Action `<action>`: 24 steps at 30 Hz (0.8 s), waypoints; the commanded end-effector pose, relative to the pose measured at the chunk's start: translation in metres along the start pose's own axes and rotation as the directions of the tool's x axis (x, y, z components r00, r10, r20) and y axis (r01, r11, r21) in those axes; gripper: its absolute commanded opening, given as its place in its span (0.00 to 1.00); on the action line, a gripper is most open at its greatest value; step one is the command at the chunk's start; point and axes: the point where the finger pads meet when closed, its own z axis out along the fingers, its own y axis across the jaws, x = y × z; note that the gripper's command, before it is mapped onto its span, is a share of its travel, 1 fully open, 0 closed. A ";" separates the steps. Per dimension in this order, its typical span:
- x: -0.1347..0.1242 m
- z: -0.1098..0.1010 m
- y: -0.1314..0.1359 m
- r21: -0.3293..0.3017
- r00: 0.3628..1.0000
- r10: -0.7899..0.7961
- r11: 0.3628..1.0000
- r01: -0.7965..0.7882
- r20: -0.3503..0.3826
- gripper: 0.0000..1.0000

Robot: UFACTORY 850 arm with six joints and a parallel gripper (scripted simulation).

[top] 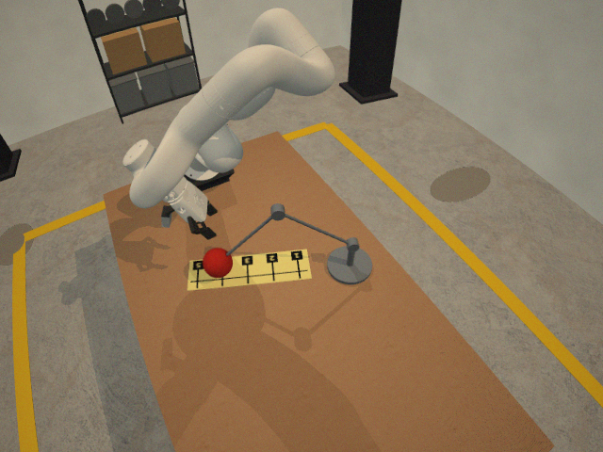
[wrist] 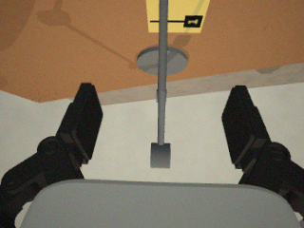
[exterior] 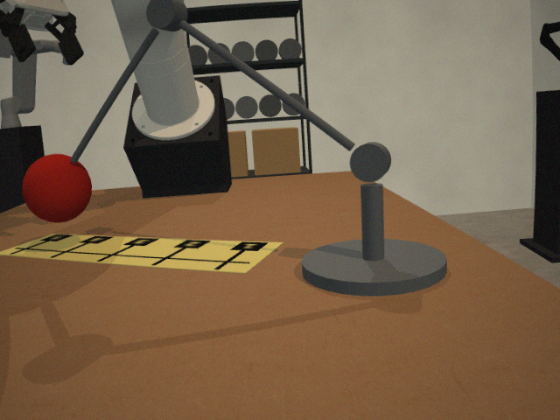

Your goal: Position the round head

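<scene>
The lamp's red round head (top: pixel 217 263) (exterior: pixel 57 187) hangs clear of the bench, about over mark 4 of the yellow strip (top: pixel 260 265) (exterior: pixel 260 256) (wrist: pixel 154 11). Its rods rise to the elbow joint (top: pixel 277 211) (exterior: pixel 166 13) (wrist: pixel 161 156) and run down to the post joint (top: pixel 351 244) (exterior: pixel 370 161) above the grey foot (top: pixel 336 267) (exterior: pixel 334 267) (wrist: pixel 177 61). Only the foot is on the bench. My gripper (top: pixel 187 227) (exterior: pixel 48 54) (wrist: pixel 161 100) is open and empty, behind and above the head, apart from the lamp. The head is out of the wrist view.
The brown bench (top: pixel 414 379) (exterior: pixel 271 361) carries the lamp and strip. The arm's black base block (exterior: pixel 180 169) stands at the back. Shadows of arm and lamp fall across the bench. A shelf rack (top: pixel 112 70) and a dark pillar (top: pixel 374 48) stand beyond the bench.
</scene>
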 end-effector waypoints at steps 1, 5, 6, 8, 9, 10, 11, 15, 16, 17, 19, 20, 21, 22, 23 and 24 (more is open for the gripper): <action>0.000 0.000 0.000 0.000 1.000 -0.001 1.000 0.001 0.000 1.00; 0.000 0.000 0.000 0.000 1.000 -0.001 1.000 0.001 0.000 1.00; 0.000 0.000 0.000 0.000 1.000 -0.001 1.000 0.001 0.000 1.00; 0.000 0.000 0.000 0.000 1.000 -0.001 1.000 0.001 0.000 1.00; 0.000 0.000 0.000 0.000 1.000 -0.001 1.000 0.001 0.000 1.00; 0.000 0.000 0.000 0.000 1.000 -0.001 1.000 0.001 0.000 1.00; 0.000 0.000 0.000 0.000 1.000 -0.001 1.000 0.001 0.000 1.00; 0.000 0.000 0.000 0.000 1.000 -0.001 1.000 0.001 0.000 1.00; 0.000 0.000 0.000 0.000 1.000 -0.001 1.000 0.001 0.000 1.00; 0.000 0.000 0.000 0.000 1.000 -0.001 1.000 0.001 0.000 1.00; 0.000 0.000 0.000 0.000 1.000 -0.001 1.000 0.001 0.000 1.00; 0.000 0.000 0.000 0.000 1.000 -0.001 1.000 0.001 0.000 1.00; -0.001 0.000 0.000 0.000 1.000 -0.001 1.000 0.001 -0.008 1.00; -0.002 0.001 0.000 0.000 1.000 -0.001 1.000 0.001 -0.015 1.00; -0.003 0.002 0.000 0.000 1.000 -0.001 1.000 0.001 -0.022 1.00; -0.005 0.003 0.000 0.000 1.000 -0.001 1.000 0.001 -0.029 1.00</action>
